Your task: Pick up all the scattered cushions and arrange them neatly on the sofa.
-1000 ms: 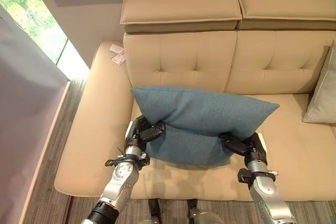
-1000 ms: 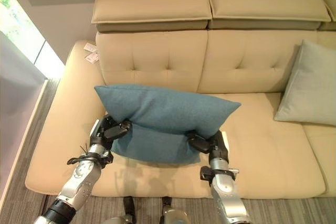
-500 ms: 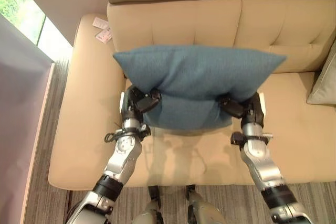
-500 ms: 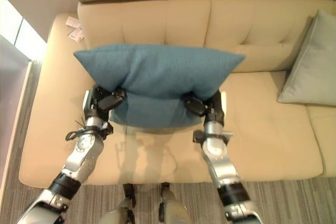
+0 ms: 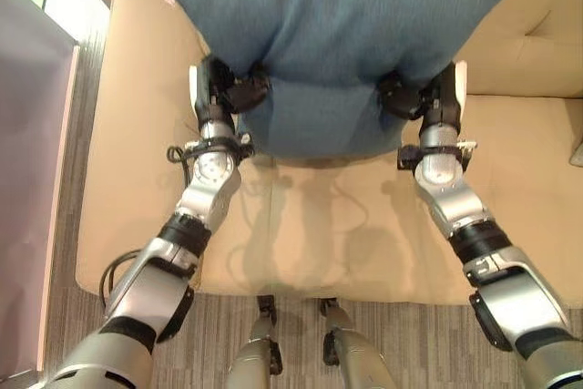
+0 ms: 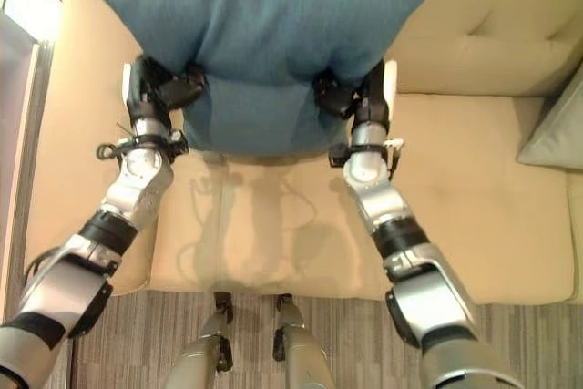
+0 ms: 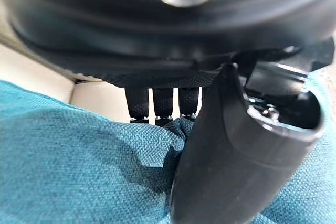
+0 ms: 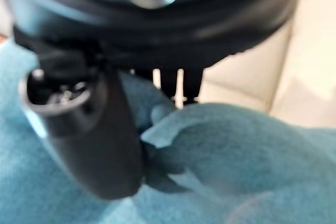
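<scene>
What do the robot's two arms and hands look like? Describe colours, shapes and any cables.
Both arms are silver-grey rounded shells with black bands at the joints. Each ends in a dark hand, left hand and right hand, with a white patch on its outer side. Thin black cables loop at the left wrist.

The two eye views look steeply down from the robot's head onto the beige sofa (image 5: 301,225) seat, and both take in the blue cushion (image 6: 264,34) and both arms. Each wrist view looks from very close along its own hand, the left hand (image 7: 236,145) and the right hand (image 8: 89,129), onto that cushion's cloth.
</scene>
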### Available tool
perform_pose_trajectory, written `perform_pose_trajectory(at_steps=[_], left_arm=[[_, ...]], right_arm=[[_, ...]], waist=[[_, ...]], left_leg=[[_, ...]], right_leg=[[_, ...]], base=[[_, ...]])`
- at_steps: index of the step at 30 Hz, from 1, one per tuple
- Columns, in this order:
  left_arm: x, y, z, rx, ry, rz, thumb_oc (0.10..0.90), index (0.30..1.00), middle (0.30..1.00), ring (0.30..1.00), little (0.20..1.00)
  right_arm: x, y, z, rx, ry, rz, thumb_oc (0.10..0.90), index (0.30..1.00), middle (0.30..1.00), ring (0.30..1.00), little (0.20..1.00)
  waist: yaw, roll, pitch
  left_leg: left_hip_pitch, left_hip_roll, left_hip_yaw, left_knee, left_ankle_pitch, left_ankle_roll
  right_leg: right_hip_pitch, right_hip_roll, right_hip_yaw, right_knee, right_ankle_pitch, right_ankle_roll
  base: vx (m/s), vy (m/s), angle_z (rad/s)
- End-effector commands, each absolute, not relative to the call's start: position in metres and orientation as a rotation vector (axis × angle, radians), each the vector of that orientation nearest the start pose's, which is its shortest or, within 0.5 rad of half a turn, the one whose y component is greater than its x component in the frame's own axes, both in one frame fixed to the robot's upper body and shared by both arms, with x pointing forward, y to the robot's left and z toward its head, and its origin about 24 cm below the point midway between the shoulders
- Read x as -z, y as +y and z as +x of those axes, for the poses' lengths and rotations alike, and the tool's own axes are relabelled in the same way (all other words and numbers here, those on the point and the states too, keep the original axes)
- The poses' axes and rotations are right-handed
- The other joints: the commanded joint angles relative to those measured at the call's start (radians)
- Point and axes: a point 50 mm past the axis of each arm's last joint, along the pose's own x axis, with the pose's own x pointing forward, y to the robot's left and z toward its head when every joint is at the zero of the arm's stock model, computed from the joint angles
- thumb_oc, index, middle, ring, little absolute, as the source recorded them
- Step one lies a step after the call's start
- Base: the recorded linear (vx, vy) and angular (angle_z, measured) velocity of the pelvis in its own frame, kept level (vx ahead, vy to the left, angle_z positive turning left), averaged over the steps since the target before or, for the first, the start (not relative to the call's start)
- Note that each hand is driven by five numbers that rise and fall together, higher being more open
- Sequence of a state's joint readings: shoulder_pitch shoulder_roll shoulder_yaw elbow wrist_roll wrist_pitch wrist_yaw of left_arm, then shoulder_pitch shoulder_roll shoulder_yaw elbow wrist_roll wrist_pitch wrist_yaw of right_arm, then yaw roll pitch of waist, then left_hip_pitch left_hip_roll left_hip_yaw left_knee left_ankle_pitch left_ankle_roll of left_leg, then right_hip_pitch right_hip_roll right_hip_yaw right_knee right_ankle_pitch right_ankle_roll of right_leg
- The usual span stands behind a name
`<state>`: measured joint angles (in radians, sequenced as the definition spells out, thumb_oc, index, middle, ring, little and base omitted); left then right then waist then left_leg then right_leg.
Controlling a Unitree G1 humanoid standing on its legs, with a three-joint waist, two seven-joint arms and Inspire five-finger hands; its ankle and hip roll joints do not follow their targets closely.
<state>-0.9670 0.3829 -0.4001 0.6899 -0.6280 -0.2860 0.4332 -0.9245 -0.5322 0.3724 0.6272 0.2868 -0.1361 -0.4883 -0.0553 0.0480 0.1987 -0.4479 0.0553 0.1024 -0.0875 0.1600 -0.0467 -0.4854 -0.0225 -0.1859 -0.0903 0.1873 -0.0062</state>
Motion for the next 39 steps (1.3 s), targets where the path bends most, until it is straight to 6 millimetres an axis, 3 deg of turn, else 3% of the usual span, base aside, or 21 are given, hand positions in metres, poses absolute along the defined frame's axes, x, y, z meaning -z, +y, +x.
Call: perform_pose_trajectory(at_steps=[1, 10, 22, 23, 24, 25, 26, 31, 39], left_arm=[[-0.31, 0.087, 0.369, 0.133, -0.838, -0.103, 0.4, 0.3, 0.3, 0.3, 0.3], [-0.302, 0.077, 0.373, 0.136, -0.801, -0.078, 0.4, 0.3, 0.3, 0.3, 0.3], [-0.317, 0.08, 0.384, 0.095, -0.791, 0.044, 0.4, 0.3, 0.3, 0.3, 0.3], [-0.317, 0.08, 0.384, 0.095, -0.791, 0.044, 0.441, 0.361, 0.361, 0.361, 0.361], [-0.32, 0.083, 0.386, 0.076, -0.791, 0.068, 0.643, 0.665, 0.665, 0.665, 0.665], [-0.322, 0.085, 0.387, 0.062, -0.791, 0.078, 0.8, 0.9, 0.9, 0.9, 0.9], [-0.324, 0.087, 0.388, 0.043, -0.794, 0.092, 0.8, 0.9, 0.9, 0.9, 0.9], [-0.331, 0.102, 0.392, -0.061, -0.793, 0.139, 0.8, 0.9, 0.9, 0.9, 0.9], [-0.33, 0.161, 0.4, -0.249, -0.724, 0.238, 0.8, 0.9, 0.9, 0.9, 0.9]], right_arm=[[-0.314, -0.128, 0.37, 0.112, -0.877, -0.241, 0.4, 0.3, 0.3, 0.3, 0.3], [-0.309, -0.121, 0.371, 0.117, -0.87, -0.244, 0.4, 0.3, 0.3, 0.3, 0.3], [-0.307, -0.106, 0.37, 0.152, -0.89, -0.257, 0.4, 0.3, 0.3, 0.3, 0.3], [-0.307, -0.106, 0.37, 0.153, -0.89, -0.257, 0.4, 0.3, 0.3, 0.3, 0.3], [-0.308, -0.107, 0.371, 0.166, -0.89, -0.271, 0.532, 0.498, 0.498, 0.498, 0.498], [-0.309, -0.108, 0.372, 0.183, -0.893, -0.28, 0.744, 0.815, 0.815, 0.815, 0.815], [-0.31, -0.11, 0.372, 0.206, -0.895, -0.293, 0.8, 0.9, 0.9, 0.9, 0.9], [-0.318, -0.123, 0.377, 0.333, -0.895, -0.368, 0.8, 0.9, 0.9, 0.9, 0.9], [-0.325, -0.162, 0.385, 0.438, -0.824, -0.413, 0.8, 0.9, 0.9, 0.9, 0.9]], waist=[[0.009, -0.053, -0.035], [0.004, -0.046, -0.023], [-0.037, -0.027, -0.026], [-0.037, -0.027, -0.027], [-0.039, -0.024, -0.026], [-0.04, -0.022, -0.025], [-0.041, -0.019, -0.025], [-0.037, -0.012, -0.021], [-0.027, -0.01, -0.03]], left_leg=[[0.005, -0.027, -0.036, 0.0, -0.069, -0.051], [-0.027, -0.031, -0.04, 0.0, -0.064, -0.057], [-0.104, -0.027, -0.029, 0.0, -0.054, -0.054], [-0.105, -0.027, -0.029, 0.0, -0.054, -0.053], [-0.111, -0.029, -0.028, 0.0, -0.052, -0.053], [-0.116, -0.03, -0.026, 0.0, -0.05, -0.053], [-0.121, -0.032, -0.025, 0.0, -0.051, -0.052], [-0.136, -0.035, -0.025, 0.0, -0.049, -0.05], [-0.136, -0.042, -0.029, 0.0, -0.047, -0.051]], right_leg=[[0.05, -0.049, 0.061, 0.003, -0.094, 0.158], [0.017, -0.046, 0.062, 0.003, -0.092, 0.158], [-0.071, -0.046, 0.092, 0.003, -0.072, 0.16], [-0.072, -0.046, 0.092, 0.003, -0.072, 0.16], [-0.078, -0.046, 0.093, 0.003, -0.069, 0.162], [-0.084, -0.046, 0.094, 0.003, -0.068, 0.162], [-0.09, -0.046, 0.096, 0.003, -0.067, 0.162], [-0.107, -0.047, 0.095, 0.003, -0.064, 0.163], [-0.107, -0.048, 0.093, 0.003, -0.059, 0.161]], base=[[0.0, 0.0, 0.0], [0.0, -0.001, 0.02], [0.0, 0.003, -0.03], [0.0, 0.018, -0.08], [-0.01, 0.016, -0.08], [-0.01, 0.025, -0.06], [-0.01, 0.022, -0.05], [0.0, 0.0, 0.0], [-0.01, -0.001, 0.05]])
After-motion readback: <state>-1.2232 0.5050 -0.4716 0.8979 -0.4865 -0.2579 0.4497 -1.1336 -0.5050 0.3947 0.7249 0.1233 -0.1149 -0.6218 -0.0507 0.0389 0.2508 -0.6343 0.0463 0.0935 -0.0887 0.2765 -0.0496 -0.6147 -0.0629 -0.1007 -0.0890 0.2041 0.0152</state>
